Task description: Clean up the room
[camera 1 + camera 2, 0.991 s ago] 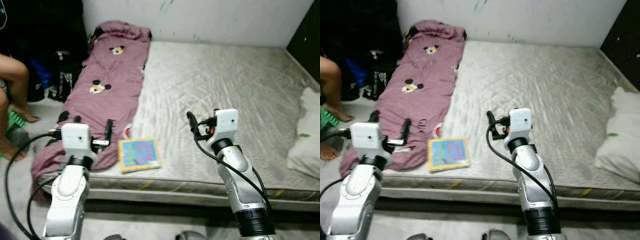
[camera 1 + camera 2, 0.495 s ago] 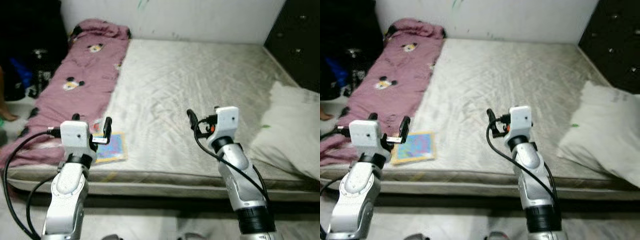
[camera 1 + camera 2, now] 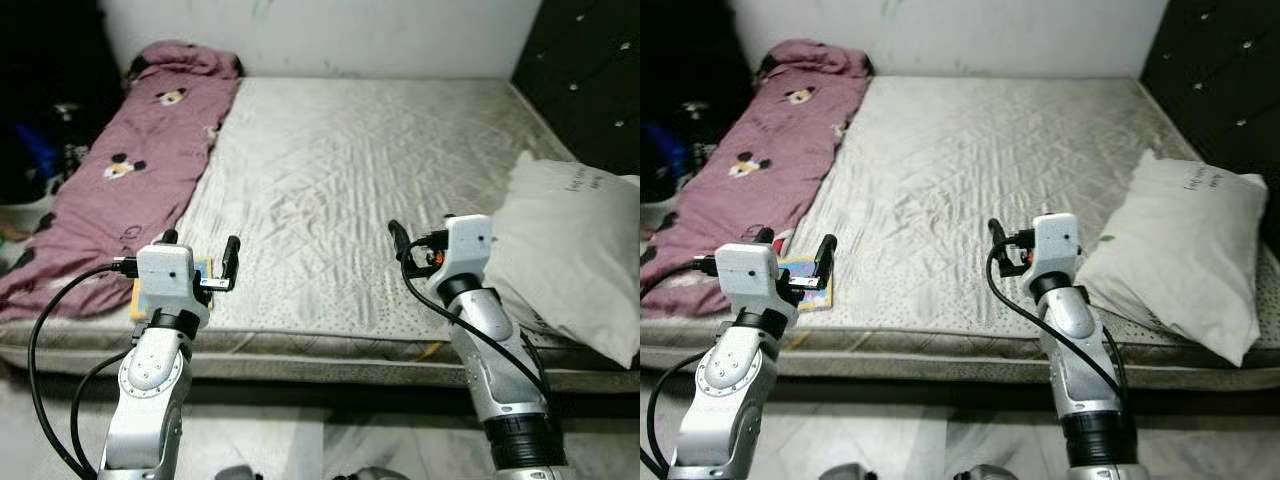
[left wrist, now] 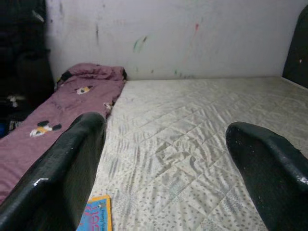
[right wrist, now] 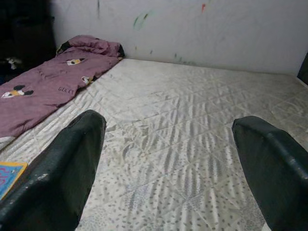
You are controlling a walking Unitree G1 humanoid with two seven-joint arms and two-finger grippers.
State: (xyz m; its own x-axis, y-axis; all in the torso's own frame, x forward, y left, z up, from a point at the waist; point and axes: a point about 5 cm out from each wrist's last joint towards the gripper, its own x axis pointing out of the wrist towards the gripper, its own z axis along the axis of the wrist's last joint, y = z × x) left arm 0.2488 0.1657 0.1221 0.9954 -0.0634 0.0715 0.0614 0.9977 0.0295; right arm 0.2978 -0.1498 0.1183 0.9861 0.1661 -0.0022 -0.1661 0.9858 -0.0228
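A pale quilted mattress [image 3: 350,170] lies in front of me, low on the floor. Along its left side stretches a pink blanket [image 3: 120,170] with cartoon prints. A colourful book [image 4: 95,215] rests at the near left edge of the mattress, partly hidden behind my left gripper [image 3: 200,250]. A white pillow [image 3: 570,250] sits at the right edge. My left gripper hovers open over the near left edge, holding nothing. Over the near edge towards the pillow, my right gripper [image 5: 163,178] is held open, with nothing in it.
A dark studded headboard [image 3: 590,80] stands at the right behind the pillow. Dark bags and clutter [image 3: 40,150] sit on the floor left of the blanket. A marked white wall [image 3: 330,35] closes the far side. Tiled floor [image 3: 320,440] runs along the near edge.
The camera has swung to the right: the pillow and headboard have come further into view and the person's legs at the left have left it. Both arms hold the same pose.
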